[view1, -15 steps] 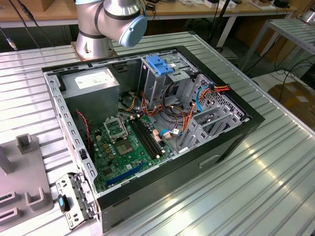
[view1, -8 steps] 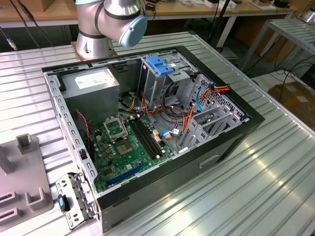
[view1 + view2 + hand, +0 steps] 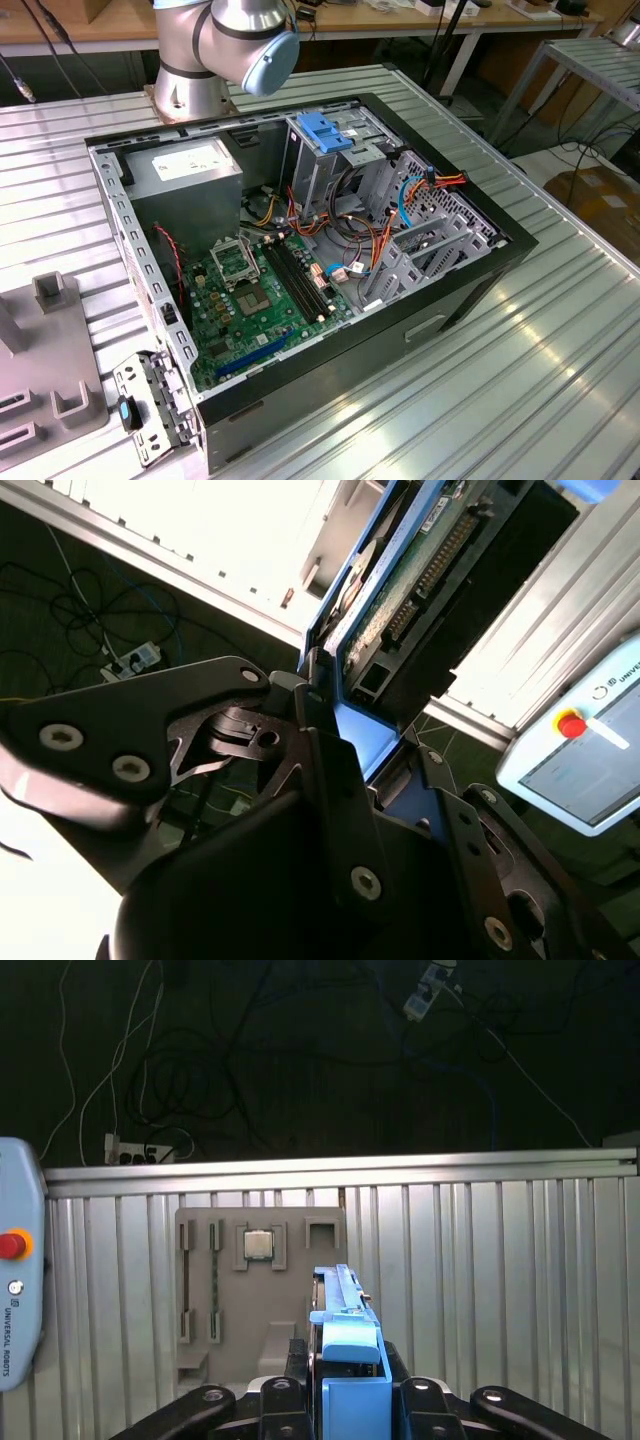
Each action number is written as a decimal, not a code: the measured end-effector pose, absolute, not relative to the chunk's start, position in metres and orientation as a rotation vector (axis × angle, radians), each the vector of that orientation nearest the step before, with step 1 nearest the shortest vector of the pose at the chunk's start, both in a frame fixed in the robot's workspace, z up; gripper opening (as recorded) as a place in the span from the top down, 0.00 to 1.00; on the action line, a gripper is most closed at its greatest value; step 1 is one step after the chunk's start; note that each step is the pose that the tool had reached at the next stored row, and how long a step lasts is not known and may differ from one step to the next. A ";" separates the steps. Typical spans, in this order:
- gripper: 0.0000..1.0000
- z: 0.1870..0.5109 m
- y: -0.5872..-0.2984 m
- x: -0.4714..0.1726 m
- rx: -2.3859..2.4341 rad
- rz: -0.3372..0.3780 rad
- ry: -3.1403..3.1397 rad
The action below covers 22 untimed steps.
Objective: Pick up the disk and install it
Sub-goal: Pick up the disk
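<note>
My gripper [image 3: 352, 1395] is shut on the disk [image 3: 345, 1312], holding it up in the air above the ribbed metal table. In the first wrist view the disk stands edge-on, and its bright blue carrier rail sits between the black fingers [image 3: 425, 1400]. The second wrist view shows the gripper [image 3: 358, 732] clamped on the blue rail, with the disk [image 3: 425, 570] reaching away from it and its green circuit-board side facing the camera. In the exterior view the open computer case [image 3: 470, 290] lies on the table, and the arm's base [image 3: 215, 50] stands behind it.
Inside the case stand a metal drive cage with a blue latch [image 3: 325, 130], a grey power supply box [image 3: 185, 170], a green motherboard [image 3: 260, 300] and loose cables. A grey fixture plate [image 3: 200, 1290] holding a chip lies on the table. A teach pendant [image 3: 15, 1280] lies beside it.
</note>
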State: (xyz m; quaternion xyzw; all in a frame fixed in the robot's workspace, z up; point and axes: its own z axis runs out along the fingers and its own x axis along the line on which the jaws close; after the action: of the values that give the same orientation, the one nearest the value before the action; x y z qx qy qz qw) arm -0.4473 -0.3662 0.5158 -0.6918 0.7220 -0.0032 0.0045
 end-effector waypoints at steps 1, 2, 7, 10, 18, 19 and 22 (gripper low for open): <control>0.63 0.516 -0.366 -0.447 -2.167 -0.010 2.262; 0.63 0.516 -0.366 -0.446 -2.167 -0.010 2.262; 0.63 0.516 -0.366 -0.444 -2.167 -0.010 2.262; 0.63 0.516 -0.366 -0.443 -2.167 -0.010 2.262; 0.63 0.516 -0.366 -0.438 -2.167 -0.010 2.262; 0.63 0.516 -0.366 -0.437 -2.167 -0.010 2.262; 0.63 0.516 -0.366 -0.433 -2.167 -0.010 2.262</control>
State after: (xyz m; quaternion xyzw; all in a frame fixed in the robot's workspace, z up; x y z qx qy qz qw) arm -0.4335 -0.3661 0.5158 -0.6918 0.7220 -0.0032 0.0045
